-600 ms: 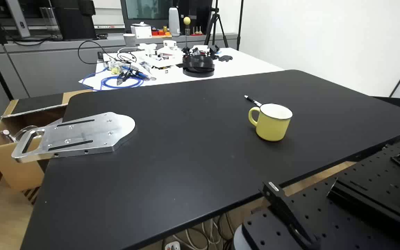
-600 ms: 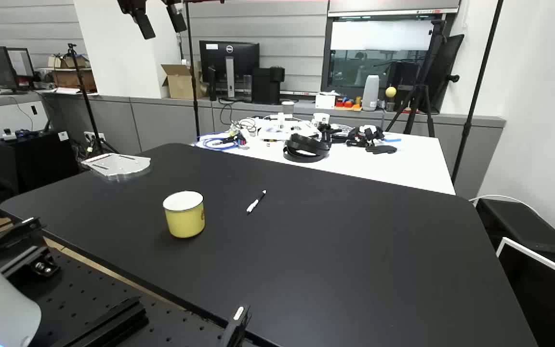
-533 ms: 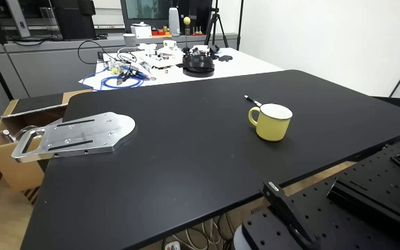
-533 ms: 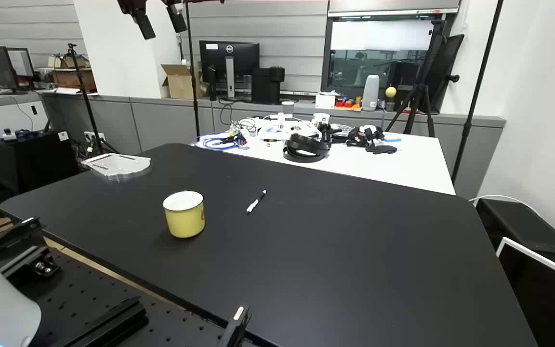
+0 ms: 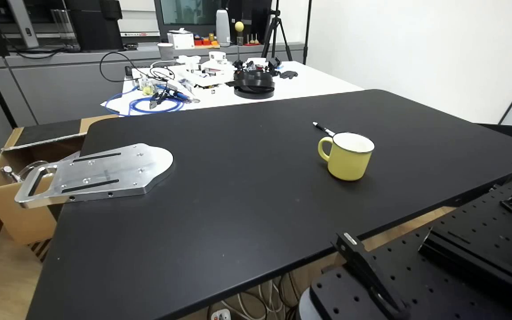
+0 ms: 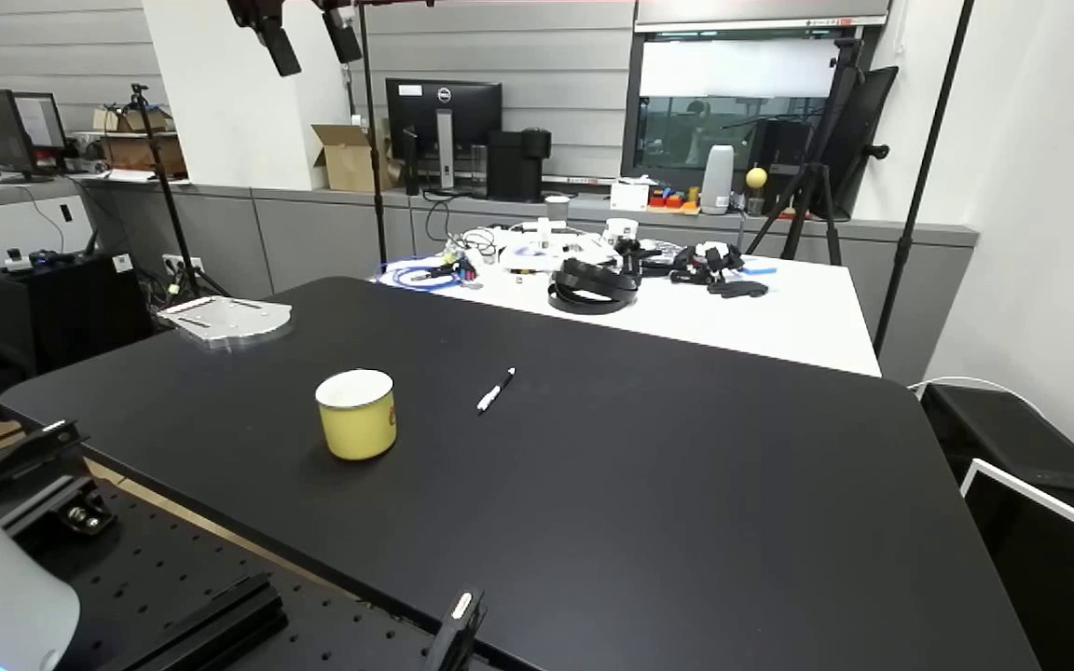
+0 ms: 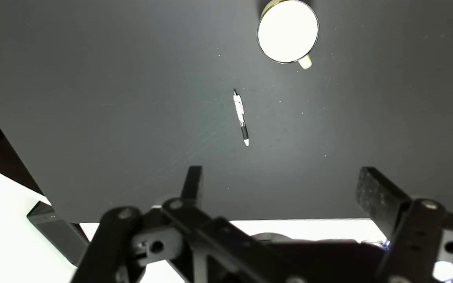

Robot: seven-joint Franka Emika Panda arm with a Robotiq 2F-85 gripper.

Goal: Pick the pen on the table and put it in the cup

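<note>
Above the worktop: one pair of jaws, spread wide and holding nothing, dark block-shaped pads set well apart, clear of pen and cup. In an exterior view only their lower ends show, at the top edge.

Pen, one: slim, straight; white barrel with clip, black section, pale tip at one end, dark at the other. Lies flat on the worktop, near the cup, apart from it.

Cup, one: squat, yellow, smooth-walled; dark line round the lip, white interior, loop handle at the side. Stands upright on the worktop.

Worktop: matte black, rounded corners; faint scratches and pale specks show in the wrist view.

Metal plate, one: bright silver, flat, rounded at one end; two long dark slots, small holes, cut-out handle at the other end. Overhangs the worktop's edge.

Carton, one: brown cardboard, partly hidden behind the metal plate.

Base plate, one: black, drilled with rows of holes.
</note>
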